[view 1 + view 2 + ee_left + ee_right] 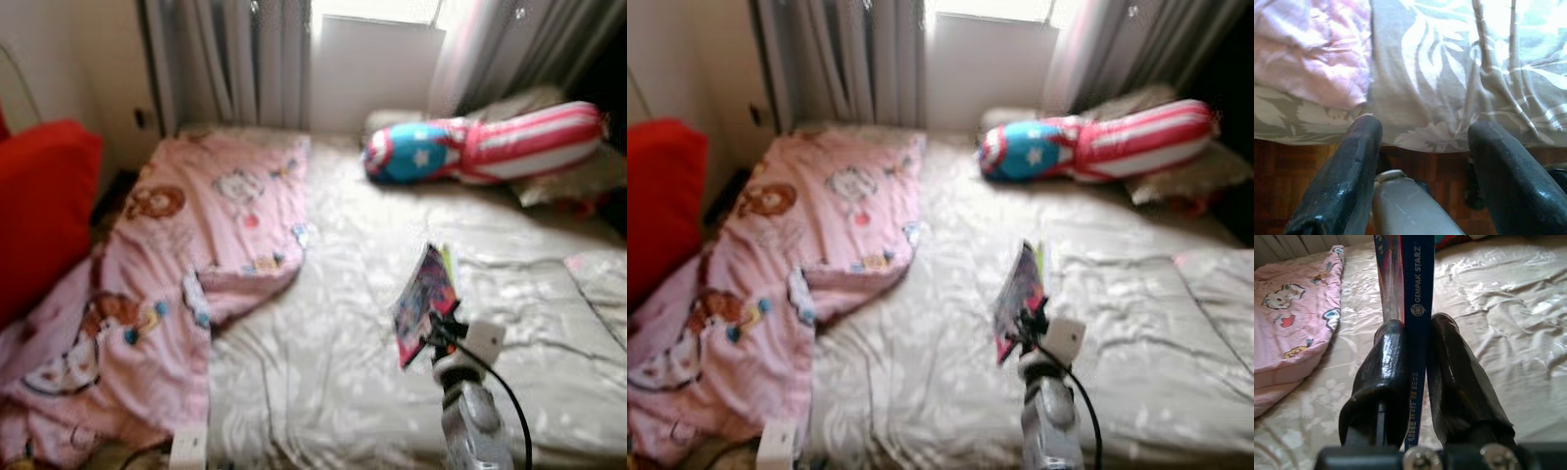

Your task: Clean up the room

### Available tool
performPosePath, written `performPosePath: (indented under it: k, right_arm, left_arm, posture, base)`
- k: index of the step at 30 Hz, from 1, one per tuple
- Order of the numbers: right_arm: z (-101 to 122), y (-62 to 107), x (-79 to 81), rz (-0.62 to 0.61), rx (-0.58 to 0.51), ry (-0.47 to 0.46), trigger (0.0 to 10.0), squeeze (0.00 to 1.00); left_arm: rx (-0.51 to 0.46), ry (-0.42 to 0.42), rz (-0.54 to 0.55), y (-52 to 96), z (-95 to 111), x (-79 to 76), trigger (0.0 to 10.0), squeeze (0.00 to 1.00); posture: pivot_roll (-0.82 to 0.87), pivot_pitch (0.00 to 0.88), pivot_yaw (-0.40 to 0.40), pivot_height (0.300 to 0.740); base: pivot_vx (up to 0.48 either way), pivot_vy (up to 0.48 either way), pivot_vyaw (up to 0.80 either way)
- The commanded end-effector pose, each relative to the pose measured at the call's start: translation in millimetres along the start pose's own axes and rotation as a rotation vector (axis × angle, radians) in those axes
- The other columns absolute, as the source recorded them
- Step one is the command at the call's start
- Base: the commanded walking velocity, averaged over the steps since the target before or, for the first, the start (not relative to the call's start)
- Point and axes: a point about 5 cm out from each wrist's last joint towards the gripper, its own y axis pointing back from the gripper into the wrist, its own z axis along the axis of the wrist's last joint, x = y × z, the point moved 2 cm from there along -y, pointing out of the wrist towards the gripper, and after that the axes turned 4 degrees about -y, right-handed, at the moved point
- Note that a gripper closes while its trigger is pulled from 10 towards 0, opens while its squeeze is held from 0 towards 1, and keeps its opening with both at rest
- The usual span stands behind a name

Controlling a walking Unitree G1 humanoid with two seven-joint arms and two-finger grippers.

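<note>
i am holding a thin comic book [1418, 289] upright in my right gripper [1419, 382], both black fingers [1382, 377] pressing flat on its covers near the spine edge, so the pincer is clamped on the book. the spine reads "gempak starz". the book is hanging in the air above the pale leaf-print bedsheet [323, 372], touching nothing but my fingers.

handling, as i judge it: light, thin, glossy, so likely slippery; the pages are soft and look prone to sagging or fanning if gripped far from the spine. taking it near the spine, as now, seems the safest hold.

my right arm [470, 411] is reaching forward over the near edge of the bed, wrist raised. my left gripper [1422, 161] is hanging low by the bed's edge over the wooden floor [1298, 176], fingers spread apart, holding nothing. the pink cartoon blanket [196, 255] is lying rumpled on the bed's left side.
</note>
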Motion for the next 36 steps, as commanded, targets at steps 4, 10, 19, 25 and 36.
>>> performPosePath:
  k: [4, 10, 19, 25, 36]
  right_arm:
    - [9.9, -3.1, -1.6, 0.000, -0.042, 0.009, 10.0, 0.00]
    - [4.9, -2.7, 1.2, 0.016, -0.012, 0.020, 10.0, 0.00]
    - [5.0, -1.9, 3.8, 0.024, -0.017, 0.026, 10.0, 0.00]
    - [4.9, -1.4, 4.5, 0.031, -0.016, 0.046, 10.0, 0.00]
    - [2.6, -0.2, 6.6, 0.042, -0.006, 0.075, 10.0, 0.00]
  left_arm:
    - [0.019, -0.014, -0.022, 0.3, -5.0, -8.7, 10.0, 0.00]
    - [0.023, -0.019, -0.023, 0.2, -5.3, -8.9, 10.0, 0.00]
    - [0.029, -0.024, -0.022, 0.5, -6.6, -8.0, 10.0, 0.00]
    - [0.037, -0.027, -0.024, 1.1, -8.8, -7.9, 10.0, 0.00]
    - [0.047, -0.028, -0.024, 2.0, -12.0, -7.7, 10.0, 0.00]
  posture:
    - [-0.02, 0.021, -0.072, 0.730]
    - [-0.02, 0.020, -0.069, 0.730]
    - [-0.02, 0.012, -0.064, 0.730]
    - [-0.02, 0.007, -0.062, 0.730]
    - [-0.03, 0.000, -0.060, 0.730]
  base:
    - [0.000, -0.307, 0.00]
    - [0.000, -0.310, 0.00]
    - [0.000, -0.322, 0.00]
    - [0.000, -0.324, 0.00]
    - [0.000, -0.327, 0.00]
